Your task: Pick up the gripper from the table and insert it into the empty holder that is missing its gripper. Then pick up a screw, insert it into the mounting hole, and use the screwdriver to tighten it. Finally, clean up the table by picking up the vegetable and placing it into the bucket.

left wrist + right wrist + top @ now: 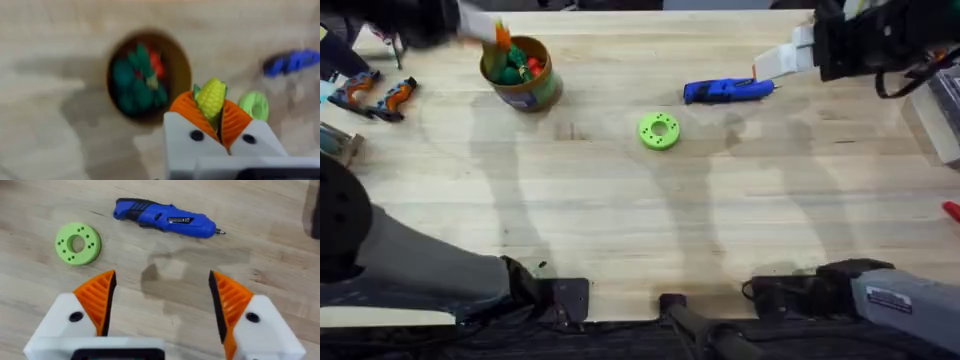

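Over the bucket (524, 78) at the table's far left, my left gripper (500, 38) is shut on the vegetable. In the left wrist view the vegetable (211, 97) is a yellow corn cob pinched between the orange pads (186, 109) of the gripper (212, 117). The bucket (147, 80) lies below and slightly aside, holding green and red toys. The blue screwdriver (728, 91) lies on the table (620, 200) at the far right. My white right gripper sits on a dark arm. My right gripper (162, 280) hangs open above bare wood, short of the screwdriver (165, 219).
A lime-green ring (659, 131) lies mid-table, also in the right wrist view (78, 243). Orange-and-black tools (380, 95) rest at the left edge. A grey box (940, 120) and a red item (951, 210) sit at the right edge. My right arm (860, 290) is folded at the near right.
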You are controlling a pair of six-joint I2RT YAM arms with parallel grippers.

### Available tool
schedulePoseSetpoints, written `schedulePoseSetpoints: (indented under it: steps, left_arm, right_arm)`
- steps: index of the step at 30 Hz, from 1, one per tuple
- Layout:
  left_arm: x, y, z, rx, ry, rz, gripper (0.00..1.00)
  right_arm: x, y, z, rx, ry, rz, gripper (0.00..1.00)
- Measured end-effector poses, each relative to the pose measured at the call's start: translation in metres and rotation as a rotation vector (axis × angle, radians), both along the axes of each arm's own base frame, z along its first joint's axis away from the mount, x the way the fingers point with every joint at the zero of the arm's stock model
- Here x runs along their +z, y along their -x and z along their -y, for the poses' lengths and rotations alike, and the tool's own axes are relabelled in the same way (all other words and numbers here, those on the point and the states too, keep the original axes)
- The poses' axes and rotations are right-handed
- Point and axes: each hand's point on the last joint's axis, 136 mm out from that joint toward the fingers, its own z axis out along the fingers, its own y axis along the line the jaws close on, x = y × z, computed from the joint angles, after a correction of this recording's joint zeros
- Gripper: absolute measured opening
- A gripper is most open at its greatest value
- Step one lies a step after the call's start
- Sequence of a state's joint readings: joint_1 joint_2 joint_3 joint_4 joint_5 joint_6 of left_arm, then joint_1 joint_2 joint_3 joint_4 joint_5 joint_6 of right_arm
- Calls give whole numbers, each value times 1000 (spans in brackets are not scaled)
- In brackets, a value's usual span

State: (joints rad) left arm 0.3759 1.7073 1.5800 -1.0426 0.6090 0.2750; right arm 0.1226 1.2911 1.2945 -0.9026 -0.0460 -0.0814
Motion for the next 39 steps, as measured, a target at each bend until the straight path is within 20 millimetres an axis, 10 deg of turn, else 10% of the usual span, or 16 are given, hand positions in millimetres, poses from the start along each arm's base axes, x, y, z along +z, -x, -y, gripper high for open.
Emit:
schedulePoseSetpoints:
  steps: [9,20,29,39]
  left_arm:
    - [32,-53,16,79,-61,161,22]
    - [-36,-68,12,132,-117,-8,22]
    - [-65,-70,9,141,-110,-77,803]
    - [-36,-38,16,124,-117,-106,885]
  right_arm:
    - [0,0,0,0,0,0,993]
    - [0,0,0,0,0,0,993]
    - [0,0,0,0,0,0,993]
    - [0,0,0,0,0,0,993]
